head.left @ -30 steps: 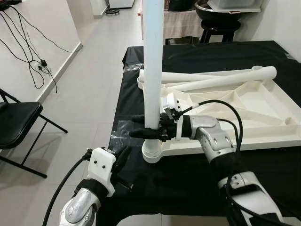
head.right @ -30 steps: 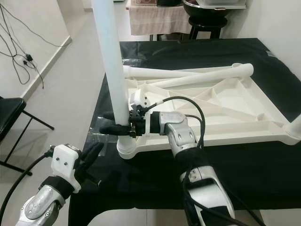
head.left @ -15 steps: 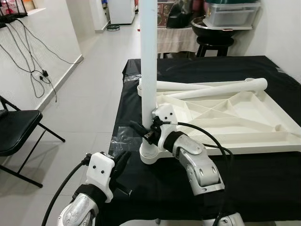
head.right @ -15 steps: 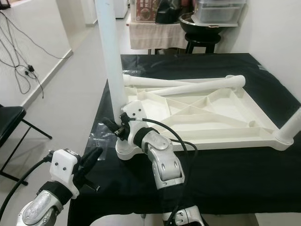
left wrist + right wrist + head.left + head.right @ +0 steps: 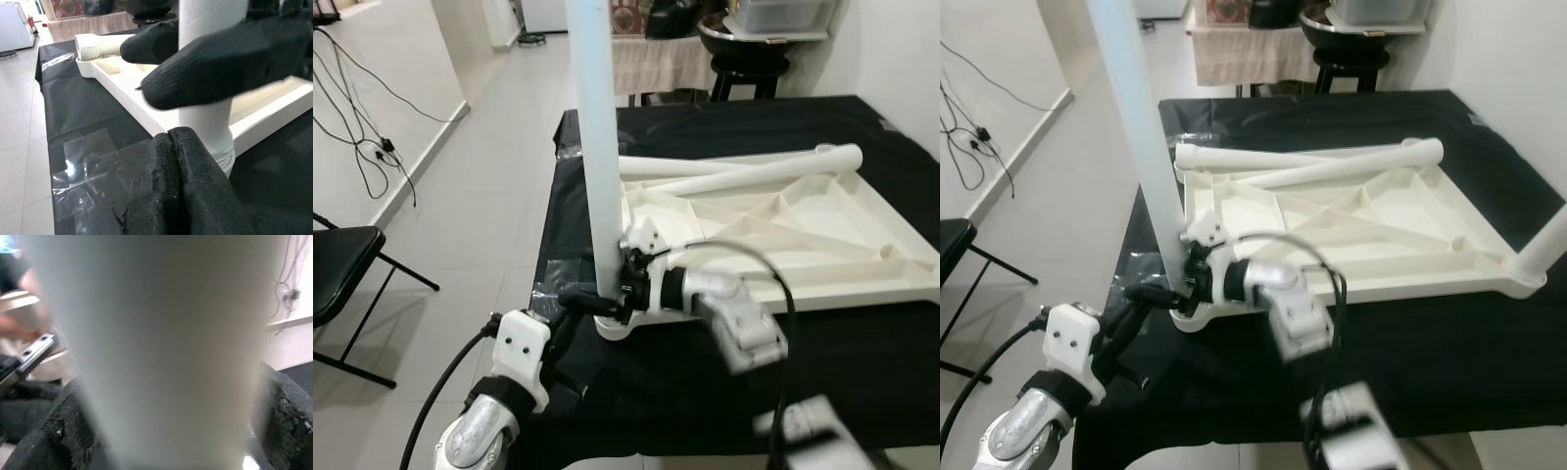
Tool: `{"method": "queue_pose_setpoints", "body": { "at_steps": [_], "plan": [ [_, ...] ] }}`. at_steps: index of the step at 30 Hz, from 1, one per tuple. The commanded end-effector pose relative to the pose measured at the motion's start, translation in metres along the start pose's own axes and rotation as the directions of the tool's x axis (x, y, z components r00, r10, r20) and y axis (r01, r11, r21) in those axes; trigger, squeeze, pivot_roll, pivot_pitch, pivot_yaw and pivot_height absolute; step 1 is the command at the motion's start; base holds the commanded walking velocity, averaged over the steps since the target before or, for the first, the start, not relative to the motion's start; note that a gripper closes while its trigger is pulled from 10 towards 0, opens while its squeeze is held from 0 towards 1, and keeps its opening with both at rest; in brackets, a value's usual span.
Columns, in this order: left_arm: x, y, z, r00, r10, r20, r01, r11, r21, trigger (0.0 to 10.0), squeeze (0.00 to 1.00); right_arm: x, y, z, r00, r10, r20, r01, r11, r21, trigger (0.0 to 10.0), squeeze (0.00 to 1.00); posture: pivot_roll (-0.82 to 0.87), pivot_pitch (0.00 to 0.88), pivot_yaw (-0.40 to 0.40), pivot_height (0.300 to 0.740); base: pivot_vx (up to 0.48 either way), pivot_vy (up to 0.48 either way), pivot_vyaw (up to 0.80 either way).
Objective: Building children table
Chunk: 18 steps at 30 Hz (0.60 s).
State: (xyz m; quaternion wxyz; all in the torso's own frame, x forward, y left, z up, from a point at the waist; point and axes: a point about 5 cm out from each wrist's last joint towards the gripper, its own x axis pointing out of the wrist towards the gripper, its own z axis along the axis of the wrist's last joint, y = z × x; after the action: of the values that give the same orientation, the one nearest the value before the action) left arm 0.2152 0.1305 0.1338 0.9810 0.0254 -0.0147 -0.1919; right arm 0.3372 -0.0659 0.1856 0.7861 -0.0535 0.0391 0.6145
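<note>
We see a white plastic tabletop lying upside down on a desk draped in black cloth, filling the centre and right of the head views. At its near left corner a white leg stands upright in the corner socket and rises out of the top of the frame. Our right gripper reaches in from the lower right, and its jaws are closed around the base of this leg, one black finger on each side; the right wrist view puts the pale tube squarely between the two dark pads. Two more loose legs lie across the far edge of the tabletop, in the upper middle of the frame. Another upright leg shows at the right edge of the right eye view.

Our left gripper hovers at lower left by the desk edge, just beside the socket, its jaws pressed together on nothing. A black folding chair stands at the left edge on the tiled floor.
</note>
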Motion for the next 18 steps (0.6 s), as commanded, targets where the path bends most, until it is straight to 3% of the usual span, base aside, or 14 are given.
{"method": "queue_pose_setpoints", "body": {
  "at_steps": [1, 7, 8, 9, 18],
  "plan": [
    [-0.002, 0.000, -0.005, 1.000, 0.003, -0.021, -0.003, 1.000, -0.013, 10.0, 0.00, -0.001, -0.003, -0.010, 0.998, 0.063, -0.020, -0.063, 0.998, 0.025, 10.0, 0.00, 0.05, 0.082, 0.016, 0.740, 0.000, 0.000, 0.00],
    [-0.002, -0.001, -0.005, 1.000, 0.002, -0.022, -0.003, 1.000, -0.010, 10.0, 0.00, -0.006, -0.011, -0.011, 0.994, 0.109, -0.023, -0.107, 0.992, 0.065, 10.0, 0.00, 0.06, 0.079, 0.013, 0.740, 0.000, 0.000, 0.00],
    [-0.002, -0.001, -0.005, 1.000, 0.002, -0.023, -0.002, 1.000, -0.008, 10.0, 0.00, -0.008, -0.014, -0.013, 0.992, 0.122, -0.038, -0.119, 0.990, 0.074, 4.2, 0.00, 0.07, 0.079, 0.013, 0.740, 0.000, 0.000, 0.00],
    [-0.002, -0.003, -0.005, 1.000, 0.000, -0.023, 0.000, 1.000, -0.005, 10.0, 0.00, -0.012, -0.019, -0.015, 0.992, 0.120, -0.037, -0.116, 0.988, 0.107, 0.0, 0.00, 0.07, 0.081, 0.011, 0.740, 0.000, 0.000, 0.00],
    [-0.003, -0.004, -0.004, 1.000, -0.003, -0.023, 0.003, 1.000, -0.002, 10.0, 0.00, -0.020, -0.025, -0.019, 0.996, 0.089, -0.012, -0.087, 0.991, 0.098, 0.0, 0.00, 0.06, 0.087, 0.011, 0.740, 0.000, 0.000, 0.00]
  ]
}}
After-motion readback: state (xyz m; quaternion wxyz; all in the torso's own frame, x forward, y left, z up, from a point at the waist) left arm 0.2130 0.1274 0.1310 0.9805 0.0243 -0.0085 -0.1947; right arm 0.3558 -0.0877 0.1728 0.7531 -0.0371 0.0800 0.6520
